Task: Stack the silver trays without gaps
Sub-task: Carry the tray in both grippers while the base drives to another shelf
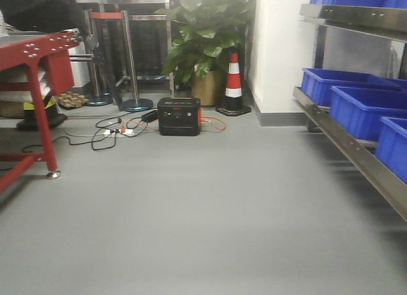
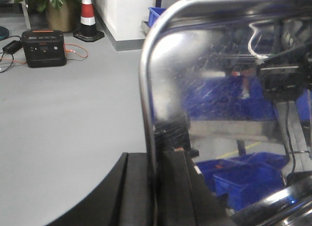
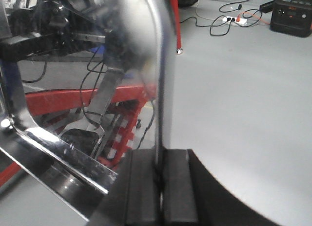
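A silver tray (image 2: 214, 84) fills the right of the left wrist view, held on edge with its mirror-like bottom reflecting blue bins. My left gripper (image 2: 155, 187) is shut on its left rim. The same kind of silver tray (image 3: 87, 65) fills the left of the right wrist view. My right gripper (image 3: 160, 187) is shut on its right rim. A second shiny rim (image 3: 58, 153) runs below it at the lower left. A bright rim also shows at the lower right of the left wrist view (image 2: 273, 206). No tray or gripper shows in the front view.
Blue bins (image 1: 356, 104) sit on a steel shelf rail (image 1: 350, 149) at the right. A red table frame (image 1: 38, 85) stands at the left. A black power station (image 1: 179, 116) with cables, a traffic cone (image 1: 233, 85) and a potted plant (image 1: 210, 47) stand ahead.
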